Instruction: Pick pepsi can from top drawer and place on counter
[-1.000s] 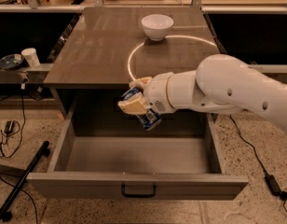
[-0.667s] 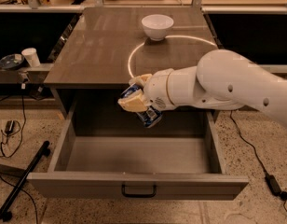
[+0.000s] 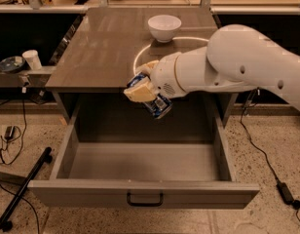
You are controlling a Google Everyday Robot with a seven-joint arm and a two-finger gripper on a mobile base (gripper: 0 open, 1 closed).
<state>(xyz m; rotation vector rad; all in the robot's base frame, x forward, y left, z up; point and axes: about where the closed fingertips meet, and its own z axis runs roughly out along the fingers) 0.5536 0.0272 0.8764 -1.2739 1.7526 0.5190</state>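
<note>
One pincer [image 3: 142, 87] grips one pepsi can [image 3: 154, 103] above one open top drawer [image 3: 142, 191].

Much of pepsi can [image 3: 160, 107] hidden behind gripper [image 3: 143, 85] above top drawer [image 3: 198, 193]; arm [image 3: 237, 57] cropped right

gripper [image 3: 141, 87], clamped on the pepsi can [image 3: 159, 106], lifted a little since a second ago, now level with the front edge of the counter [image 3: 101, 43]; can raised with it, its upper end now overlapping that edge instead of hanging just below
</note>
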